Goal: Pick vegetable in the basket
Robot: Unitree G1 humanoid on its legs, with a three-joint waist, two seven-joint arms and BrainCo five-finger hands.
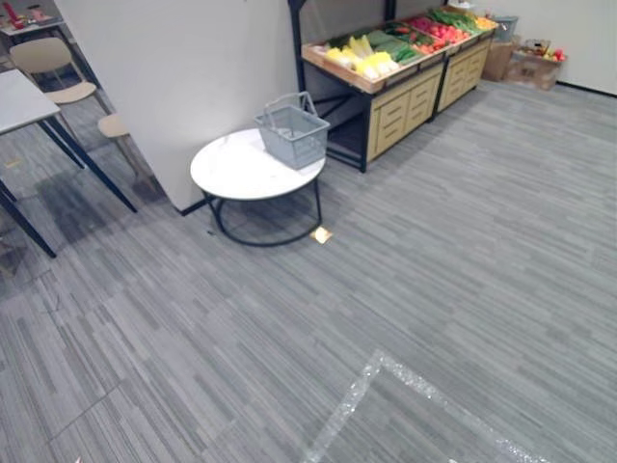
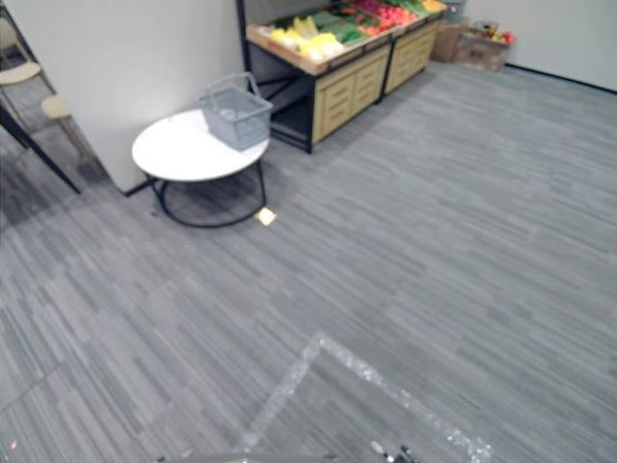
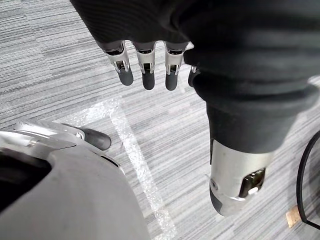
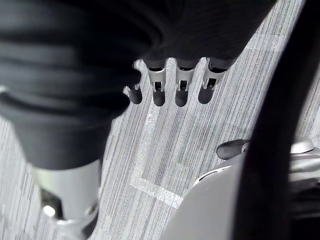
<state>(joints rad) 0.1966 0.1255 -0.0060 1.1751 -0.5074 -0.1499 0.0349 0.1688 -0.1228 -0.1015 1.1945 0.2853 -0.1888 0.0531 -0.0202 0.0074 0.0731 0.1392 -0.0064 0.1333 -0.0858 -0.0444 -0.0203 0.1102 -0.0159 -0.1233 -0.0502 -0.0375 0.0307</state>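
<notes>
**Both hands loose, vegetables on the stand**

My left hand (image 3: 148,70) hangs over the grey striped carpet (image 3: 60,60) with its fingers straight and relaxed, holding nothing. My right hand (image 4: 181,82) hangs the same way, fingers loose in a row, nothing in it.

From my head camera, the yellow, green and red vegetables (image 1: 386,48) lie in the tilted trays of a wooden produce stand with drawers (image 1: 405,106), at the top of the frame, right of centre. Just left of the stand, in the upper middle, a grey plastic mesh basket (image 1: 292,132) with its wire handles up sits near the rim of a round white table on a black metal frame (image 1: 236,174). A small yellowish tag (image 1: 321,234) lies on the carpet beside the table's leg. A silvery tape line (image 1: 386,371) crosses the lower middle of the frame.
</notes>
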